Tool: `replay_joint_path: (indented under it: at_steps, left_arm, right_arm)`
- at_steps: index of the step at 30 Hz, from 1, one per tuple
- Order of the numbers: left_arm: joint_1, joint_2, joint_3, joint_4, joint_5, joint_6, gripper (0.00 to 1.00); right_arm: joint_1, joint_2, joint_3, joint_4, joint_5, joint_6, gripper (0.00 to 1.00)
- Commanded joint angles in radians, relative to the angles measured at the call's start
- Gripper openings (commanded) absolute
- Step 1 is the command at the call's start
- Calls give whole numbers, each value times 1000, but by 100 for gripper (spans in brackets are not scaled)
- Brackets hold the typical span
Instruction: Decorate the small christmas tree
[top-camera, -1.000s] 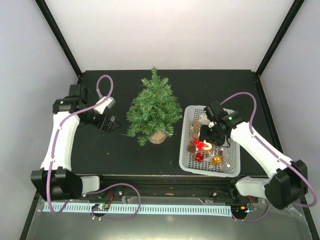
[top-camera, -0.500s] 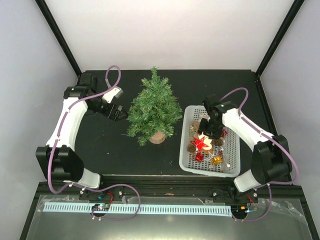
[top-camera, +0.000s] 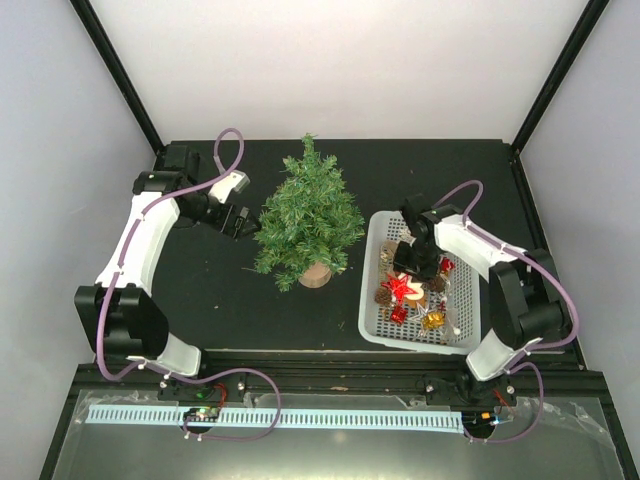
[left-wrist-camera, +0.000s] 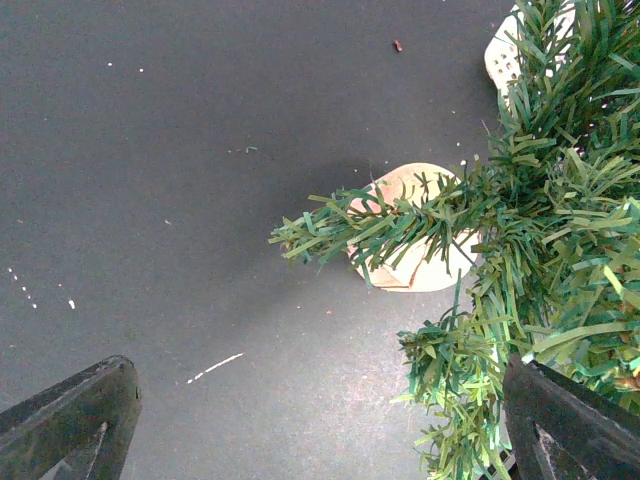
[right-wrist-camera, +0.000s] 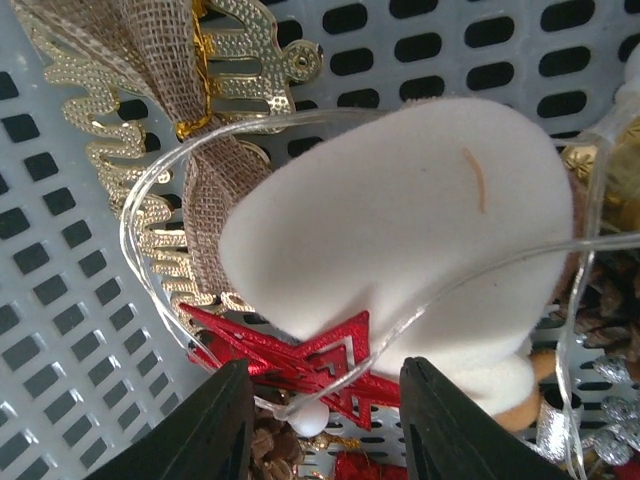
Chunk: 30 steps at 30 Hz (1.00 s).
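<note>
The small christmas tree (top-camera: 308, 215) stands upright mid-table on its round tan base (top-camera: 315, 273). My left gripper (top-camera: 248, 224) is open and empty at the tree's left side. In the left wrist view (left-wrist-camera: 320, 440) its right finger (left-wrist-camera: 570, 420) is against the lower branches (left-wrist-camera: 540, 260), with the base (left-wrist-camera: 415, 250) ahead. My right gripper (top-camera: 408, 264) is low inside the white basket (top-camera: 368, 305). In the right wrist view (right-wrist-camera: 325, 430) it is open, its fingers on either side of a red star ornament (right-wrist-camera: 320, 362) and a clear wire with a white bead (right-wrist-camera: 305, 418), below a white felt ornament (right-wrist-camera: 400, 240).
The basket also holds a burlap bow with gold trim (right-wrist-camera: 190, 120), pine cones (top-camera: 383, 296), and red (top-camera: 398, 314) and gold (top-camera: 432, 320) ornaments. Black frame posts stand at the table's back corners. White walls enclose the cell.
My left gripper has moved right and now reaches the tree's left branches. My right gripper has moved down lower into the basket, over the red star.
</note>
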<state>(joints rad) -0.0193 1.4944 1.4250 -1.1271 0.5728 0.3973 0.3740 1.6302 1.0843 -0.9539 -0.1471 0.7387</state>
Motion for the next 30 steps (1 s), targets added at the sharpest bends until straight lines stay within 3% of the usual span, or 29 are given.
replay_joint_path:
  at_steps: [1,12,30]
  left_arm:
    - [-5,-2,35,19,19,-21,99]
    - [-5,-10,12,33,34,-18,99]
    - [-8,-17,48,13,43,-10,99]
  right_arm:
    - [-6,22,-20,36,-13,1,42]
    - [-6,25,-56,58,17,-6,33]
    - [-7,-49,-14,6,67,-33,4]
